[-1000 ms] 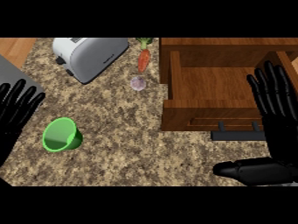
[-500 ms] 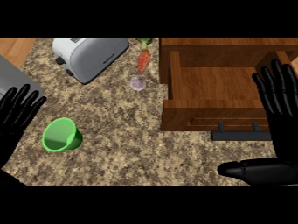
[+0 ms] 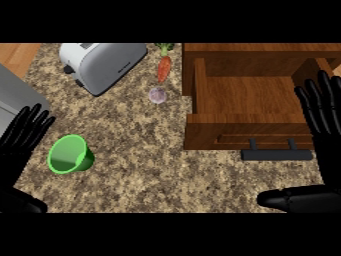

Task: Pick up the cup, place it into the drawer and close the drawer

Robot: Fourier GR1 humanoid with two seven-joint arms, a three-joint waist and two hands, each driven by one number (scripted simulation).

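The green cup (image 3: 70, 155) sits on the granite counter (image 3: 151, 165), just beside the left hand (image 3: 10, 152), fingers straight and spread. The right hand (image 3: 334, 125), fingers likewise straight, hovers at the right edge of the open wooden drawer (image 3: 239, 97).

The left robot hand (image 3: 10, 150) and right robot hand (image 3: 334, 125) are glossy black with slender fingers (image 3: 31, 122).

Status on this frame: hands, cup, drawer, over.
Hands: left hand open beside green cup; right hand open by drawer. Cup on counter, not grasped. Drawer open. Off the cup's path: carrot by drawer's left wall.
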